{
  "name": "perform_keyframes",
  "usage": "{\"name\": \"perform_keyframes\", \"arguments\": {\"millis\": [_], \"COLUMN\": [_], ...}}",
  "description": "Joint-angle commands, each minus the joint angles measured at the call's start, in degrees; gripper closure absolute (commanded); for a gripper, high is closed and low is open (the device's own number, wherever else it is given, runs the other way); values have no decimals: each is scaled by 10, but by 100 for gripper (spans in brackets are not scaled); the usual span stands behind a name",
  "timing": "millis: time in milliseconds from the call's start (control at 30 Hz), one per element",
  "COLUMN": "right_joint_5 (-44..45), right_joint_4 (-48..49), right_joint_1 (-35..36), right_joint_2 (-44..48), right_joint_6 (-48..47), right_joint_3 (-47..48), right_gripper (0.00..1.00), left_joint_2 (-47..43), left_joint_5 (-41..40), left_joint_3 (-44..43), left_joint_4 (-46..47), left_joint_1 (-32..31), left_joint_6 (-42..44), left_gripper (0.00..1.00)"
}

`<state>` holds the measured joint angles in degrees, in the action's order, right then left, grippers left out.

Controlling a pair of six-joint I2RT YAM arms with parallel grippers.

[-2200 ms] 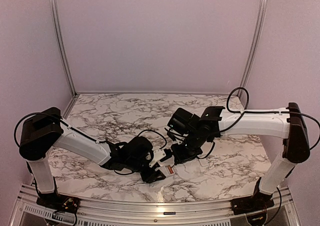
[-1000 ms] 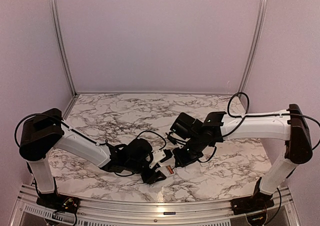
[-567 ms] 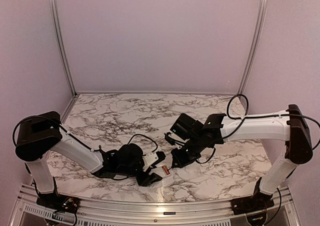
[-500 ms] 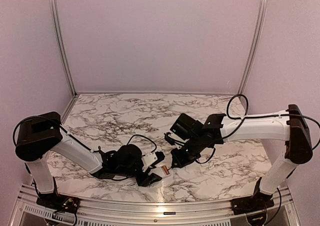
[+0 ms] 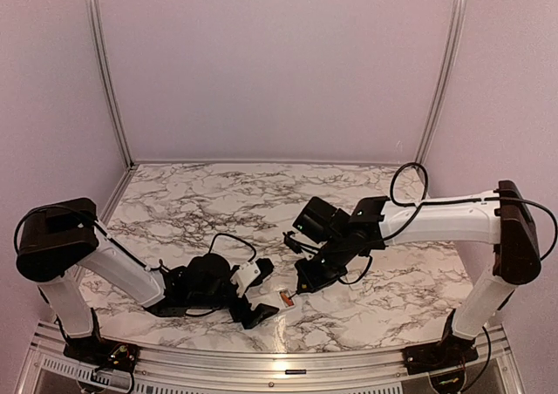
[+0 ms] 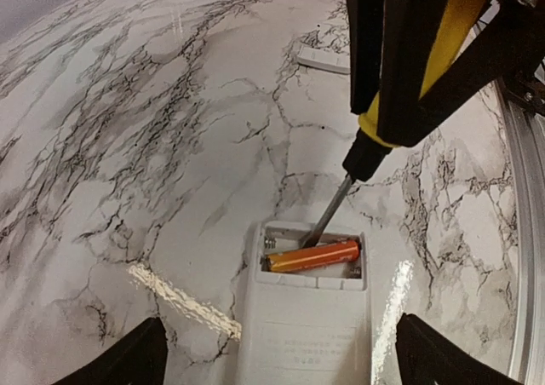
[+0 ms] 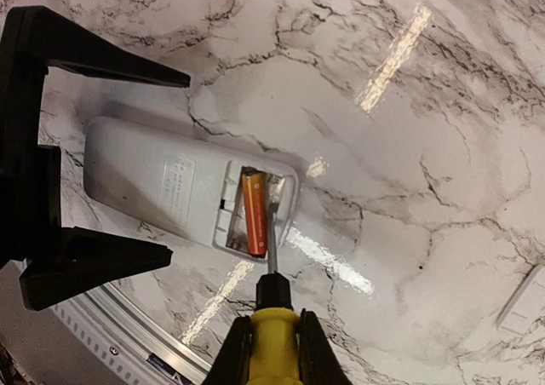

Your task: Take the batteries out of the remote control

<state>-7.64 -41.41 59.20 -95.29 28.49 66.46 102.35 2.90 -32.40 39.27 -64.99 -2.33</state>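
One reddish-orange battery (image 6: 311,255) is seen lying in the open compartment at the end of the remote control (image 6: 300,338), which is laid flat on the marble table (image 6: 128,146) near its front edge, between the two arms. The bay beside it looks empty, and there the tip of the screwdriver (image 7: 272,338) is set, just beside the battery. The yellow handle is pinched firmly in the right gripper (image 7: 272,355). The remote is straddled by the left gripper (image 5: 261,290), its fingers spread wide on either side and no contact with the casing can be made out. The small white cover plate (image 6: 324,59) is left lying well apart. The prying step is judged to be in hand: next, the tip would need to be worked under the battery's end and levered upward, and since the remote is unclamped, it may well be slid along rather than emptied.
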Motion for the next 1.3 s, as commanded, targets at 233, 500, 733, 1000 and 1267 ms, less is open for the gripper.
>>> {"name": "perform_keyframes", "arguments": {"millis": [233, 500, 733, 1000, 1267], "right_joint_5": [19, 24, 27, 30, 29], "right_joint_4": [-100, -110, -113, -115, -115], "right_joint_1": [4, 4, 4, 4, 4], "right_joint_2": [-45, -47, -45, -45, -44], "right_joint_6": [-8, -5, -3, -2, -3], "right_joint_3": [17, 34, 35, 38, 34], "right_gripper": [100, 100, 100, 100, 100], "left_joint_2": [-73, -85, -49, -22, 3], "left_joint_5": [-25, -66, -32, 21, 15], "left_joint_3": [52, 100, 103, 91, 90], "left_joint_4": [59, 111, 135, 86, 71], "left_joint_1": [1, 0, -6, -8, -8], "left_joint_6": [-9, -12, 14, 70, 81], "left_gripper": [1, 1, 1, 2, 7]}}
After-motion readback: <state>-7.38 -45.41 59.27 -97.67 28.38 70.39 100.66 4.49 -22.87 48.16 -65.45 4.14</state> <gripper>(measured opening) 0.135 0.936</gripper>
